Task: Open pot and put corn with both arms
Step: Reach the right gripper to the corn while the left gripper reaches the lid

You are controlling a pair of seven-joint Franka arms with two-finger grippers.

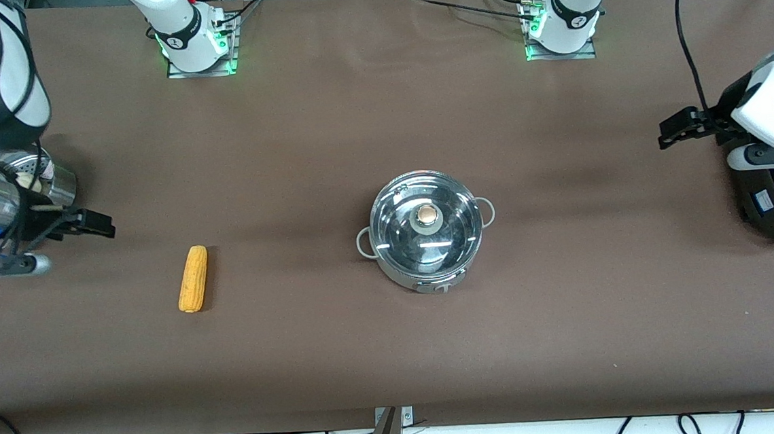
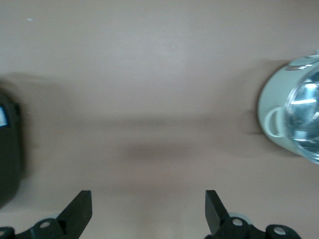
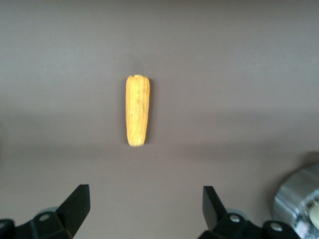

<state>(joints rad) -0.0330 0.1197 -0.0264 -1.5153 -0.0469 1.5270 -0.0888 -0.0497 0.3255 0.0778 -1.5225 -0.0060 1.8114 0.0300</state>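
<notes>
The pot (image 1: 427,231) stands lidded (glass lid (image 1: 426,222) on). The corn (image 1: 193,279) lies toward the right arm's end from it. The left gripper (image 2: 148,209) and the right gripper (image 3: 145,205) both hover wide open, well apart from the pot.

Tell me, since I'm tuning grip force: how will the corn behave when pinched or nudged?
The corn looks rigid and tapered, so it should lift stiffly but may slide toward its thin end. Lying on its rounded side on the table, it will probably roll if nudged.
</notes>
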